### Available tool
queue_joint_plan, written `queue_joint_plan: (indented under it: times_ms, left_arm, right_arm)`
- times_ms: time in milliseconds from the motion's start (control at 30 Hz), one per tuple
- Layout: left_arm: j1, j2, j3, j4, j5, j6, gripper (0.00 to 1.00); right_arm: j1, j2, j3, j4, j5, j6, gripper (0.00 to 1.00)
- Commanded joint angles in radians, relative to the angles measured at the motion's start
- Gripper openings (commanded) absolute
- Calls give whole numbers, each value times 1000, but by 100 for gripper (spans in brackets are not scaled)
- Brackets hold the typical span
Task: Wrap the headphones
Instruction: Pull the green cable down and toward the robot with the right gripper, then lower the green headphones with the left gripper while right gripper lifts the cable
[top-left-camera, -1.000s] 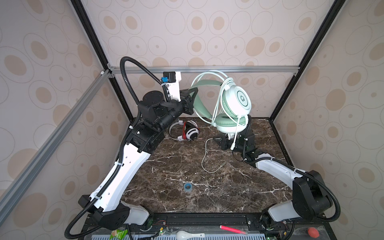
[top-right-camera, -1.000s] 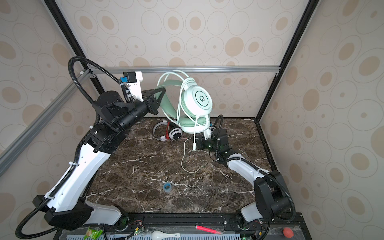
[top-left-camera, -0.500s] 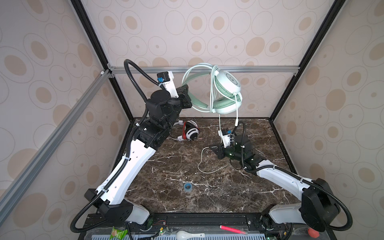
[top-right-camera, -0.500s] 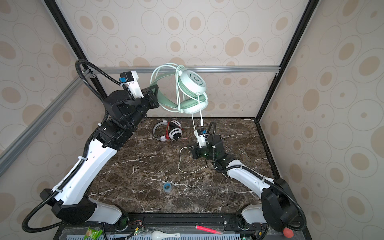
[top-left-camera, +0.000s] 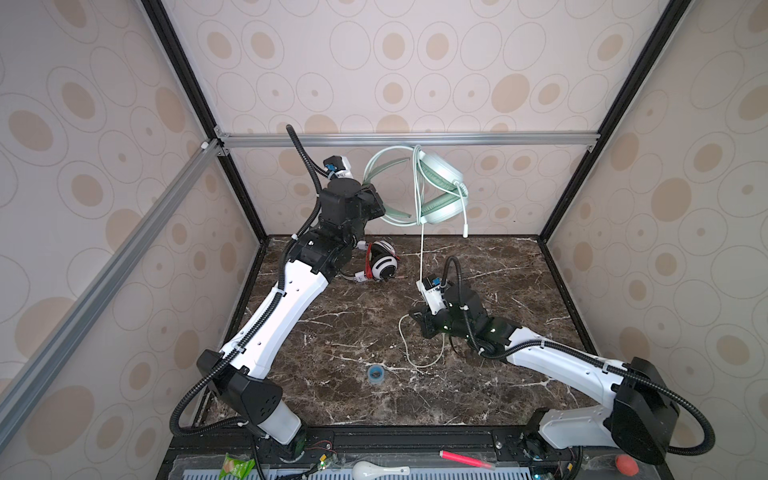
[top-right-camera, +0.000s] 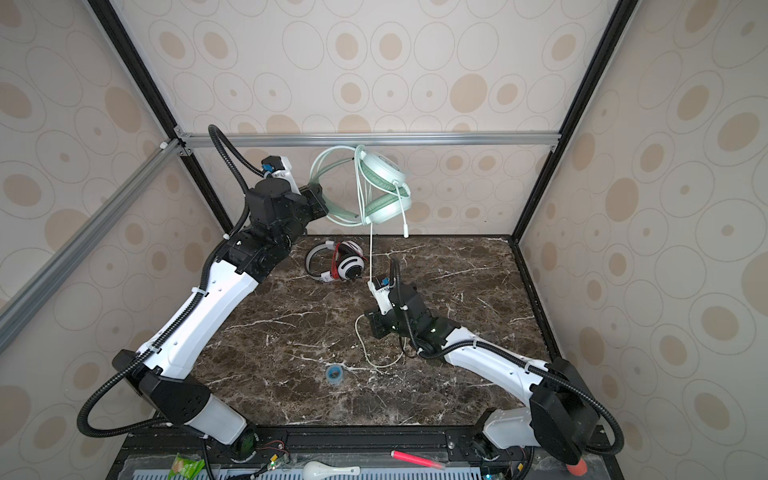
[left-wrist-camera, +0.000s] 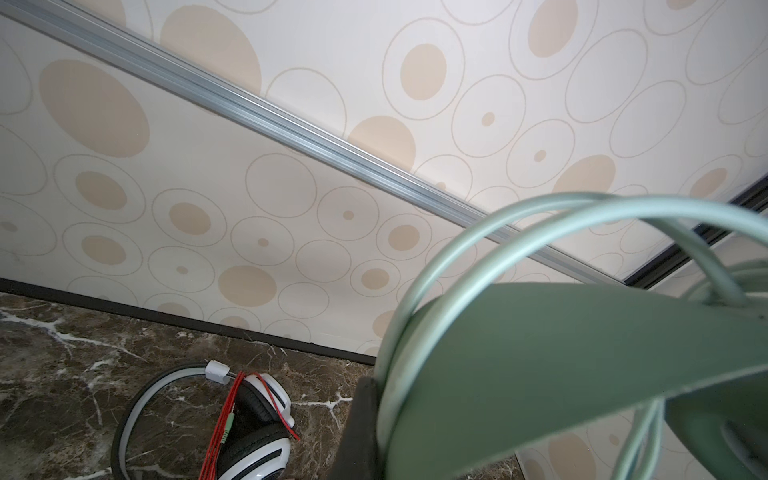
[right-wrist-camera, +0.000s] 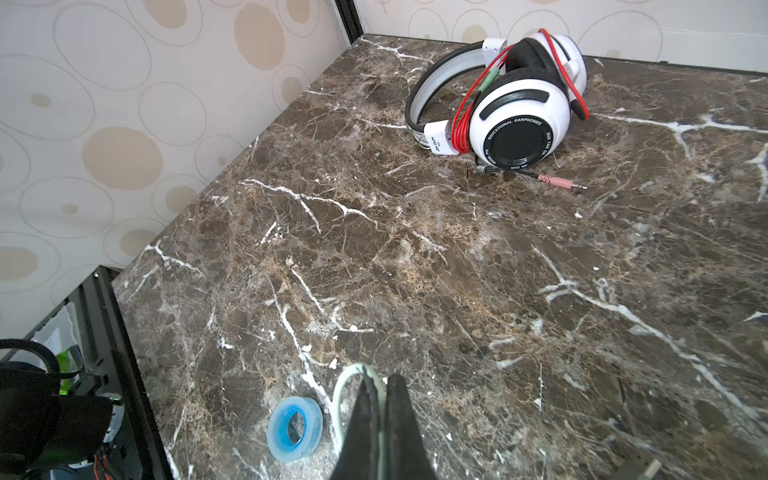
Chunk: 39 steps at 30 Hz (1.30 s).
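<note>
Upper centre in both top views: mint-green headphones (top-left-camera: 436, 189) (top-right-camera: 384, 187) aloft, well above the bench (top-left-camera: 519, 282), headband pinched in the left jaws. In the left wrist view only one dark finger (left-wrist-camera: 357, 428) in sight at the lower edge, pressed against the green band. Other side of the grip hidden behind that band, ear cups cut off at the right edge.

From the cups, pale cord (top-left-camera: 422, 257) running straight down to the right jaws, low over the bench right of centre. Beyond them, a slack loop hanging in the air. Bottom edge of the right wrist view: jaws pressed together on that cord, exact pinch point hard to make out.

Short pale lead (top-left-camera: 465, 224) dangling free below the cups, end too small to identify.

Upper middle of the bench: white-and-black headphones (top-left-camera: 384, 264) (top-right-camera: 347, 262) (right-wrist-camera: 515, 108), headband partly hidden behind the left arm (top-left-camera: 291, 307) in a top view. Red cord (right-wrist-camera: 461, 120) bunched round them, pink plug (right-wrist-camera: 557, 181) loose alongside.

Lower centre: blue tape roll (top-left-camera: 375, 372) (right-wrist-camera: 295, 430).
</note>
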Motion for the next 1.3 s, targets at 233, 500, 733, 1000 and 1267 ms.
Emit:
queue_joint_plan:
  times_ms: [233,500,733,1000,1267]
  left_arm:
    - [31,21,-1,143,-176,95,0]
    - [29,15,-148,195,-250,283,0]
    - [2,-28,-315,271,-326,459,0]
    - [-53,-75,-461,319,-345,663,0]
    - [-120,-130,-539,303,-417,802,0]
  right_arm:
    - [133,-9,128,-233,75,-95,0]
    - [151,-66,246,-399,89,-131,0]
    - [151,-102,397,-593,105,-221,0]
    - [141,-86,523,-762,174,-301,0]
    - [89,-31,677,-988,315,-427,0]
